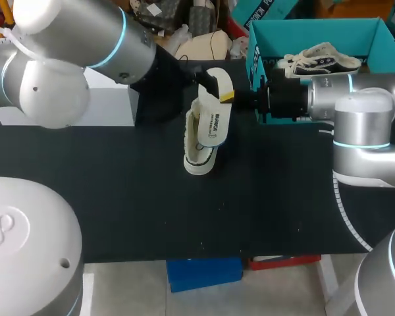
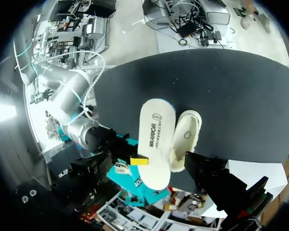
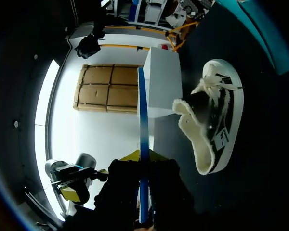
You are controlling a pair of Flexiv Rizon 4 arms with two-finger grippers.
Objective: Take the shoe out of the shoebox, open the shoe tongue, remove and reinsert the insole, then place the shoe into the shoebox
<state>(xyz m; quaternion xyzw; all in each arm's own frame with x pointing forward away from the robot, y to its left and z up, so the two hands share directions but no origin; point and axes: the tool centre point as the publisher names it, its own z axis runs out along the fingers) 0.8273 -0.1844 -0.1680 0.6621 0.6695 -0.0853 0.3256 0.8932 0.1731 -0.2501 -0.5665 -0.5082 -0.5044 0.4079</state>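
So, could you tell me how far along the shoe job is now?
Done: the shoe is out on the table, its insole removed. In hand: the right hand grips the insole beside it. Left: reinsert it, then return the shoe to the shoebox.

I see a table (image 1: 184, 210) covered edge to edge by a black sheet. The shoe (image 1: 201, 155) lies on that sheet around the middle, a little toward the far side, with its pale lined opening facing up. Beyond the shoe and to its right, the open teal shoebox (image 1: 316, 29) stands at the table's far edge. To the shoe's left and a little farther back sits a white box (image 1: 108, 105). Well to the shoe's right, on the near side, a white cable of the right arm hangs in a curve over the sheet.
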